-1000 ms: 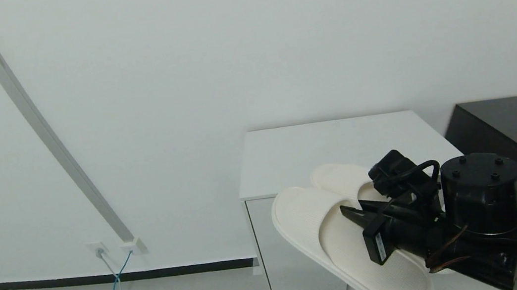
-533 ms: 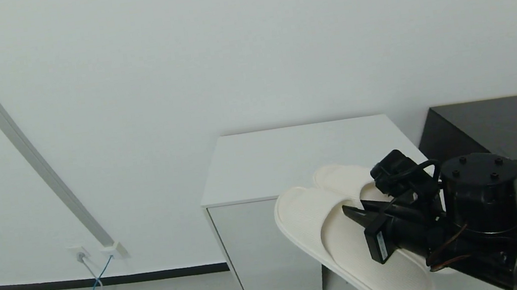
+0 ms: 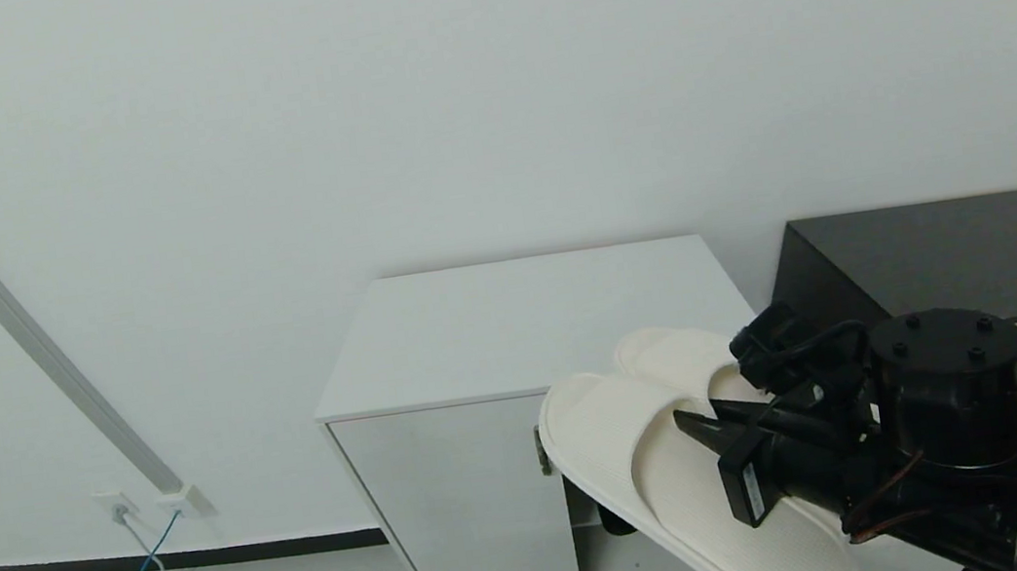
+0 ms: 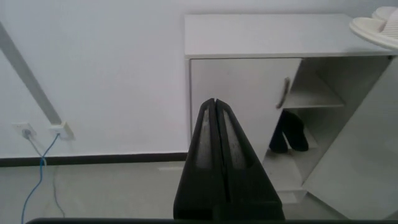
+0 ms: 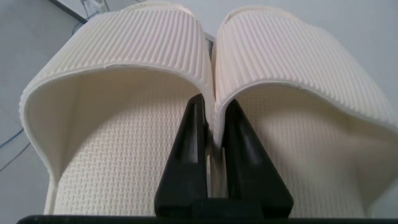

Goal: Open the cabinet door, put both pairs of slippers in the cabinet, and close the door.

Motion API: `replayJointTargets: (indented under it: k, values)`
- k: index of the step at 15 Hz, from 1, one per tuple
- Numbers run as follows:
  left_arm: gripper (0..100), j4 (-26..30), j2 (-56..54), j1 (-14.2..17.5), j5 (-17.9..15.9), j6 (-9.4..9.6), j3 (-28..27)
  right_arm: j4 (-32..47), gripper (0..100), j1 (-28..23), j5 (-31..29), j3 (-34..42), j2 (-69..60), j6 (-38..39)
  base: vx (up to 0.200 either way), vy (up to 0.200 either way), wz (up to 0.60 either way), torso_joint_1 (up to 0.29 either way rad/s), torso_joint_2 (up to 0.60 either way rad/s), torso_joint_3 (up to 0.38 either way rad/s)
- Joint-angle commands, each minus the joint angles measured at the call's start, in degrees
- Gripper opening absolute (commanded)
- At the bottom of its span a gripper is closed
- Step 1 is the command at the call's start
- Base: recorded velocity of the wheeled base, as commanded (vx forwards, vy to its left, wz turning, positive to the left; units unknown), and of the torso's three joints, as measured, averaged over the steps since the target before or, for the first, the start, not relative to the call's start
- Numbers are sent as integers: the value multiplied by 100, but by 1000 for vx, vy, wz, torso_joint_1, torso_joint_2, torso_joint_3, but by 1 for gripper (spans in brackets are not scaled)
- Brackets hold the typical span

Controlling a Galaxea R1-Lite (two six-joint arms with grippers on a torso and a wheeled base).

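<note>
Right end effector (image 3: 689, 421) pinches 2 cream waffle-weave slippers (image 3: 622, 438) by their inner edges, toes aimed at the open white cabinet (image 3: 514, 324) just ahead; left end effector (image 4: 214, 104) is closed, empty.

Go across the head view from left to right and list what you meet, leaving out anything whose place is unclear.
wall sockets → white cabinet → pair of slippers → dark cabinet

Cabinet (image 4: 261, 34) on floor (image 4: 93, 193) w/ dark items (image 4: 291, 134) on middle shelf (image 4: 281, 167).
</note>
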Motion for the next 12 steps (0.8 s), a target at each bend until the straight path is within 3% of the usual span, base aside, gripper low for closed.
replayJointTargets:
  k: [1,5,8,12]
  values:
    - [0,-1,7,1,-2,1,1,-36,0,15,1,74,-45,-17,0,0,0,0,0,0]
    - [0,-1,7,1,-2,1,1,-36,0,76,1,144,-72,-17,0,0,0,0,0,0]
    - [0,-1,7,1,-2,-8,1,-36,0,103,1,170,-54,-17,-200,0,0,6,6,1]
    - [0,-1,7,1,-11,10,1,-36,0,103,9,250,-45,-8,0,0,0,0,0,0]
